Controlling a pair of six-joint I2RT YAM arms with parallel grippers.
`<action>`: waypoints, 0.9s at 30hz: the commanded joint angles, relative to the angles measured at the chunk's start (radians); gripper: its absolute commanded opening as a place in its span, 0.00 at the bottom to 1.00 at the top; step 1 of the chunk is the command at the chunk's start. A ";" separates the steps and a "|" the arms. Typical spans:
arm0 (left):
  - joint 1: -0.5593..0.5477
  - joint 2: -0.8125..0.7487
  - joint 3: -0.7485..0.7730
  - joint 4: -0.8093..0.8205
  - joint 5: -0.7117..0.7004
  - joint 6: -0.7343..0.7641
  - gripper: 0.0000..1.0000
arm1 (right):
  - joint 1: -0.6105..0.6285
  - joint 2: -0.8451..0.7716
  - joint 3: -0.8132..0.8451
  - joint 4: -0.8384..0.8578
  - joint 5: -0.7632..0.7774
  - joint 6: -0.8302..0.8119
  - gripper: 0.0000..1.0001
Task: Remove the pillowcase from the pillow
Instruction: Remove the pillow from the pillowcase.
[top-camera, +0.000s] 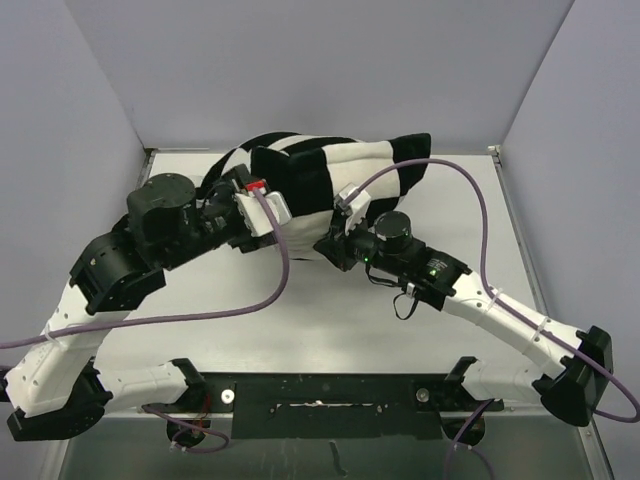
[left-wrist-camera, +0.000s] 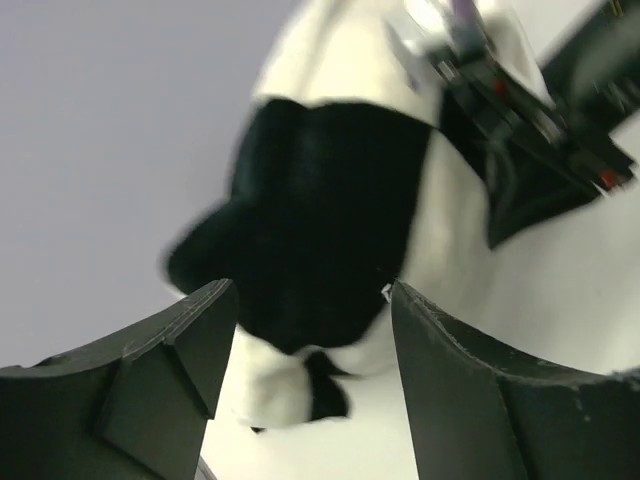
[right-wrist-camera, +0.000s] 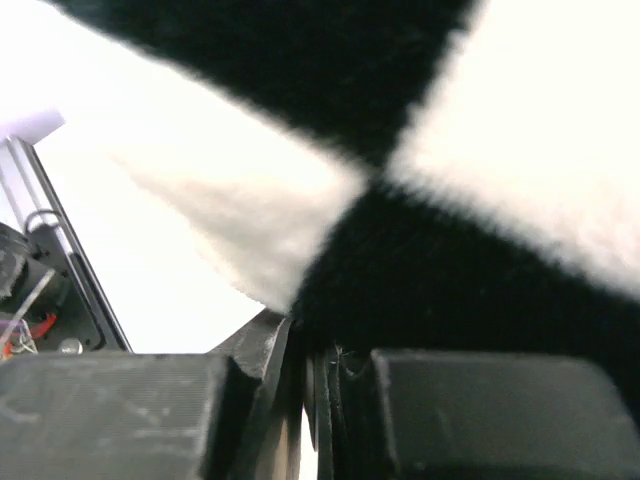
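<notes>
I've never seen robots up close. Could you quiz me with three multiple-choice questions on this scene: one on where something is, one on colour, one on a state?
1. Where on the table is the pillowcase?
A) near edge
B) far side, middle
C) near right corner

2. Its squares are:
A) red and white
B) black and white
C) blue and grey

3. The left claw is:
A) open
B) shut on a cable
C) out of sight

Answers:
1 B, it lies centred near the back edge.
2 B, the checks are black and white.
3 A, its fingers stand apart.
</notes>
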 joint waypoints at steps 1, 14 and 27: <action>-0.022 0.000 -0.028 -0.144 0.089 0.049 0.64 | -0.002 -0.001 0.189 0.127 -0.097 0.006 0.00; -0.045 -0.027 -0.285 0.478 -0.131 0.472 0.70 | 0.058 0.094 0.309 0.063 -0.309 -0.022 0.00; 0.302 0.355 0.240 -0.593 0.358 0.071 0.45 | -0.024 0.038 0.297 0.046 -0.472 0.037 0.00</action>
